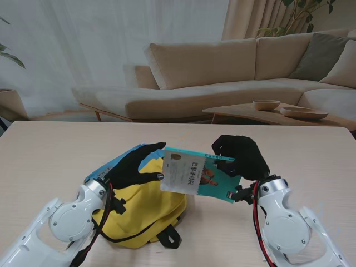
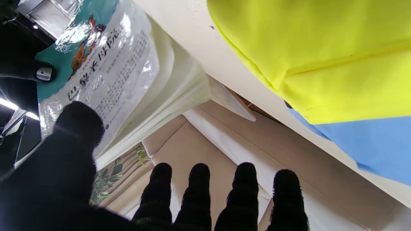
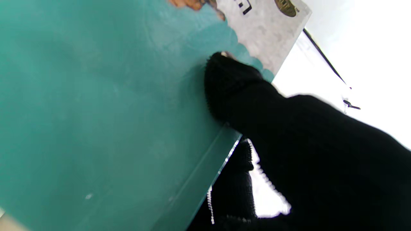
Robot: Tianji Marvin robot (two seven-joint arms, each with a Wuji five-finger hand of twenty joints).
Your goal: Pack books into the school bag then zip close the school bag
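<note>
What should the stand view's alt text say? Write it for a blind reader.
Two black-gloved robot hands are at a teal and white book above a yellow and blue school bag on a pale wooden table: right hand gripping it, left hand open beside it.

book (image 1: 199, 175) above table (image 1: 50, 150), right of bag (image 1: 146, 210)

I'm working in a home living room: beyond my table (image 1: 44, 150) sits a beige sectional sofa (image 1: 222, 72) with cushions, a low wooden coffee table (image 1: 245, 114) carrying two bowls (image 1: 266, 104), sheer white curtains (image 1: 72, 44), and a leafy houseplant (image 1: 303, 14).
</note>
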